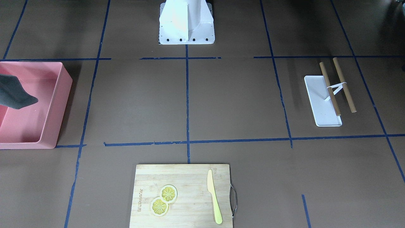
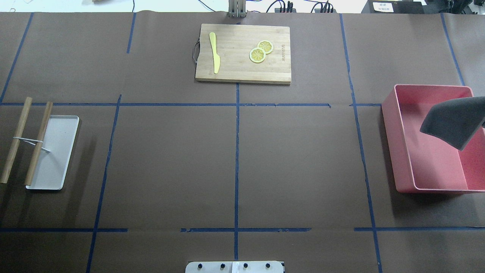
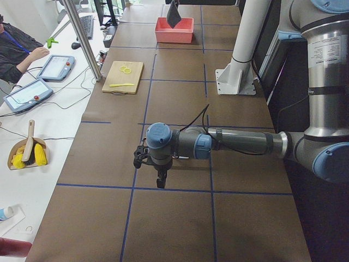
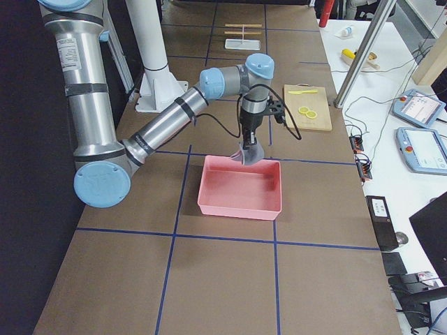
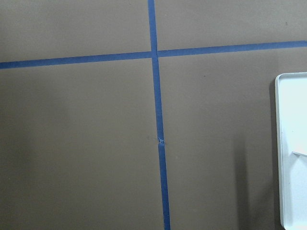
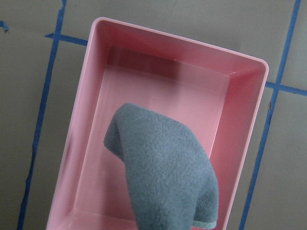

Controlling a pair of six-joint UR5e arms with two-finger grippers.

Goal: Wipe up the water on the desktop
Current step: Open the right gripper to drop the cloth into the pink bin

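So, cloth-stowing step: grey cloth (image 6: 163, 167) is hung under the right claw (image 4: 249, 143) (grip can't be told) above the pink tub (image 2: 388, 144) on the desktop (image 2: 295, 159), to be let go into the tub next; water isn't spotted anywhere.

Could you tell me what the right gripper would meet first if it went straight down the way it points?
The right gripper points down over the pink bin, so the grey cloth hanging from it would likely touch the bin's floor first; nothing else shows in between.
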